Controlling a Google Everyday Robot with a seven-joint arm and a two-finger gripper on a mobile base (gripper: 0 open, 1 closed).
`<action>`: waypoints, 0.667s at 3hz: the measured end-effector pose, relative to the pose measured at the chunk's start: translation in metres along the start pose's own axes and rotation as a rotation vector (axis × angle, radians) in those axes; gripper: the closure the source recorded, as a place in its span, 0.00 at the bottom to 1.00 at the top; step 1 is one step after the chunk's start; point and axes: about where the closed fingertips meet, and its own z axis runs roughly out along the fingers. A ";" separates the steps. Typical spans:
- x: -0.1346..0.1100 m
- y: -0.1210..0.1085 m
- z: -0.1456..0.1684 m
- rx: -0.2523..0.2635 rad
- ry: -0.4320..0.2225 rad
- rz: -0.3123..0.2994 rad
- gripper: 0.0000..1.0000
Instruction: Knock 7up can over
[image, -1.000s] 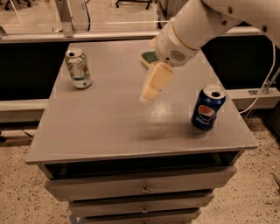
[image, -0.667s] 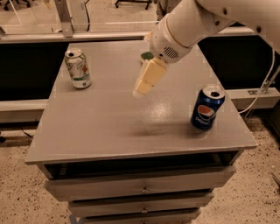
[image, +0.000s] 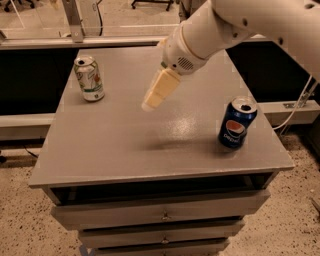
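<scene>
The 7up can (image: 89, 78), white-silver with green and red markings, stands upright at the far left of the grey table top (image: 125, 145). My gripper (image: 151, 102) hangs on the white arm above the middle of the table, pointing down and to the left. It is to the right of the can, about a hand's width away, and holds nothing that I can see.
A blue Pepsi can (image: 236, 123) stands upright near the right front edge of the table. The table is a drawer cabinet with drawers (image: 160, 215) below. A cable (image: 297, 105) hangs at the right. Speckled floor surrounds the cabinet.
My gripper has moved left across the table toward the 7up can. Both cans have stayed upright in place.
</scene>
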 end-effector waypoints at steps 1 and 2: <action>-0.033 -0.020 0.068 -0.005 -0.153 0.040 0.00; -0.047 -0.035 0.110 -0.004 -0.237 0.090 0.00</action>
